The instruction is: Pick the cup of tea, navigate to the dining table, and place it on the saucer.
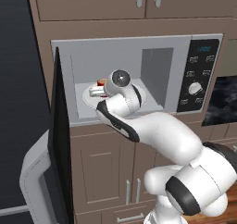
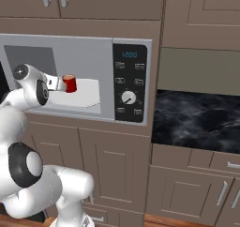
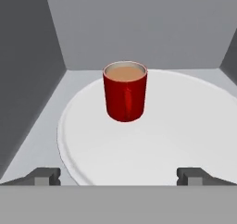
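Note:
The cup of tea (image 3: 125, 91) is a small red mug filled with light brown tea. It stands upright on the white round microwave plate (image 3: 139, 144), inside the open microwave. My gripper (image 3: 119, 177) is open and reaches into the microwave cavity, a short way in front of the cup and not touching it. From the left base view, the cup (image 1: 101, 83) peeks out just beyond the hand and gripper (image 1: 97, 91). In the right base view the cup (image 2: 69, 83) sits right at the gripper (image 2: 60, 83). The dining table and the saucer are out of view.
The microwave door (image 1: 60, 140) hangs open to the left of the arm. The cavity's grey walls (image 3: 28, 79) close in on both sides. The control panel (image 2: 129, 83) is on the right, with a dark marble countertop (image 2: 197, 123) beyond it and brown cabinets above and below.

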